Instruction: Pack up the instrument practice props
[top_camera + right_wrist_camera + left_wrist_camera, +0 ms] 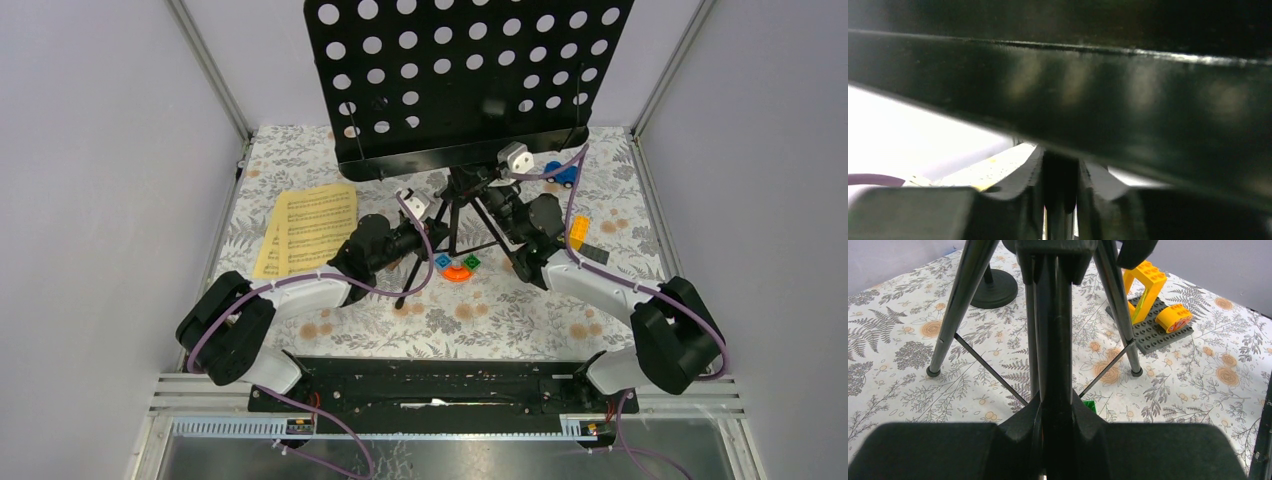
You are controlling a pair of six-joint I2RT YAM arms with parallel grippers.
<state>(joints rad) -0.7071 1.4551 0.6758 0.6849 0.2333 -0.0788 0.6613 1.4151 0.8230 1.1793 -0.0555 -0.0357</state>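
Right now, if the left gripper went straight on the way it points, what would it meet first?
The music rack: the left gripper is closed on one of its black tubes, so it would push that. Behind it, probably the flowered table cover.

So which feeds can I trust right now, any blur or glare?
Top external: evenly lit, sharp, music rack clear. Left wrist: tablecloth crisp, the near rack pole soft. Right wrist: a blurred black bar fills it, white blowout at lower left.
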